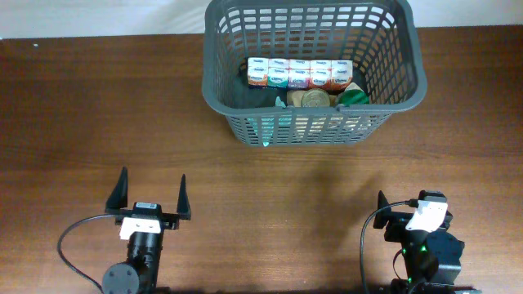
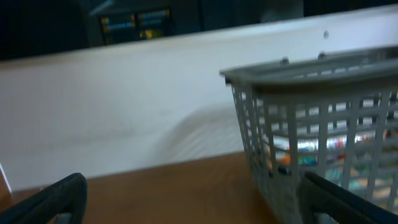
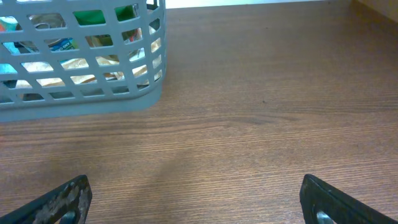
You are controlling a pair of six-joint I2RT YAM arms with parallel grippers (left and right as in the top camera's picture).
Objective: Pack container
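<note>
- Step in hand: I judge the packing finished or paused between items, since I see no loose goods outside the container (image 1: 245, 126). The next move calls for locating another item, if any remains, before I send either arm out.
- Left gripper (image 1: 152, 194): high over the near edge of the table (image 1: 73, 106), fingers pointing toward the far side, jaws spread wide, holding nothing.
- Container: upright at the far middle, well apart from both arms. A row of small cartons (image 1: 299, 75) lies along its back wall, with brownish round items (image 1: 312, 99) and a green packet (image 1: 354, 95) in front of them.
- Right gripper (image 3: 196, 202): low over the wood at the near right, wrist camera facing the container's near corner; jaws wide apart, empty.
</note>
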